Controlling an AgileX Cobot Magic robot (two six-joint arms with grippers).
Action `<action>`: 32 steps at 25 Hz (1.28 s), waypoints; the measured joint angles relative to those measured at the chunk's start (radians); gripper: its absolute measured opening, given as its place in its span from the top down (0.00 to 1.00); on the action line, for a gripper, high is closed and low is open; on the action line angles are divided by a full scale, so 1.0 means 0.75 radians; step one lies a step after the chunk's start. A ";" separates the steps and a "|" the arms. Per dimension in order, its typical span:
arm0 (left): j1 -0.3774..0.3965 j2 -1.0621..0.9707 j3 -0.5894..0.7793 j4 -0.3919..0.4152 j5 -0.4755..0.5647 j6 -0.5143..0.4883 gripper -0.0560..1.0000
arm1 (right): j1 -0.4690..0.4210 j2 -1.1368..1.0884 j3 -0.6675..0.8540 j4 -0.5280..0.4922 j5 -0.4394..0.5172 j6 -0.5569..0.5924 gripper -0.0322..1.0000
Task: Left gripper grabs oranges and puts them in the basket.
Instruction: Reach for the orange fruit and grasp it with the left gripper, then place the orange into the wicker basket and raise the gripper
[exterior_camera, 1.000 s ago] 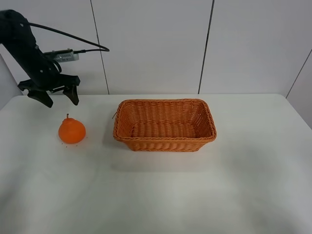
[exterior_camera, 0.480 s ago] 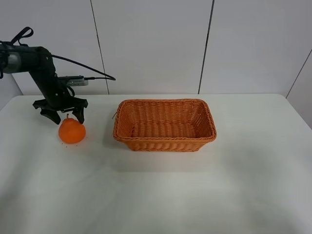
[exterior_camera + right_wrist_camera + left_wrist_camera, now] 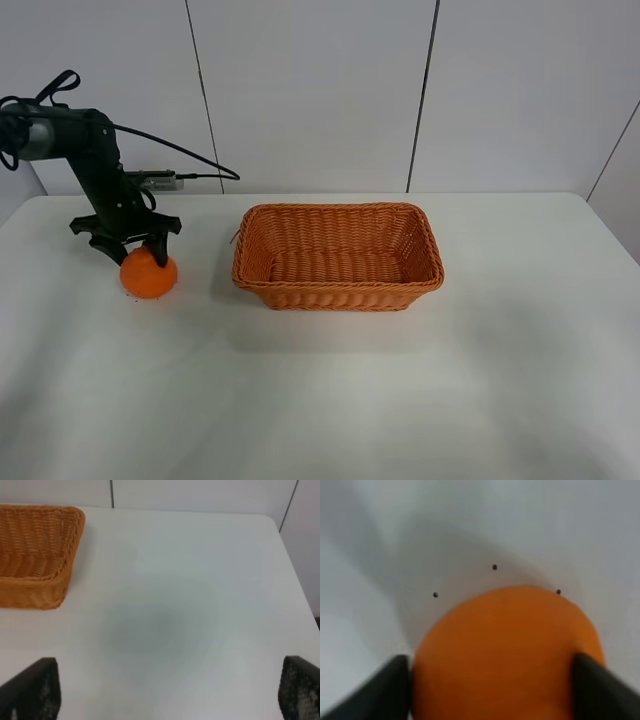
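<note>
The orange [image 3: 150, 277] sits on the white table at the left, well to the left of the wicker basket [image 3: 338, 292], which is empty. My left gripper [image 3: 135, 250] is lowered over the orange from above, its two black fingers open and straddling the fruit's top. In the left wrist view the orange [image 3: 507, 650] fills the space between the two fingers [image 3: 382, 692], which stand close against its sides. My right gripper [image 3: 165, 692] is open and empty over bare table; it is out of the exterior view.
The white table [image 3: 330, 400] ends at a white panelled wall behind. The basket's corner shows in the right wrist view [image 3: 35, 592]. A black cable [image 3: 200, 160] trails from the left arm. Tiny dark specks [image 3: 494, 567] lie by the orange.
My left gripper has come down and slightly right from above the table, and now sits over the orange with its fingers around it. The orange and basket have not moved.
</note>
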 joint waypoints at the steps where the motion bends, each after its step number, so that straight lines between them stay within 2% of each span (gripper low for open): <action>1: 0.000 0.000 0.000 0.000 0.006 0.000 0.42 | 0.000 0.000 0.000 0.000 0.000 0.000 0.30; 4: 0.000 -0.002 -0.003 0.000 0.014 -0.001 0.74 | 0.000 0.000 0.000 0.000 0.000 0.000 0.30; 5: 0.000 -0.005 -0.009 0.003 0.018 -0.001 0.77 | 0.000 0.000 0.000 0.000 0.000 0.000 0.30; 9: 0.000 -0.036 -0.063 0.007 0.091 -0.001 0.77 | 0.000 0.000 0.000 0.000 0.000 0.000 0.30; 15: 0.001 -0.133 -0.310 0.020 0.284 -0.001 0.77 | 0.000 0.000 0.000 0.000 0.000 0.000 0.30; 21: -0.021 -0.182 -0.477 0.018 0.289 -0.013 0.77 | 0.000 0.000 0.000 0.000 0.000 0.000 0.30; 25: -0.131 -0.188 -0.536 0.013 0.290 -0.032 0.77 | 0.000 0.000 0.000 0.000 0.000 0.000 0.30; 32: -0.427 -0.188 -0.580 -0.022 0.289 -0.041 0.77 | 0.000 0.000 0.000 0.000 0.000 0.000 0.30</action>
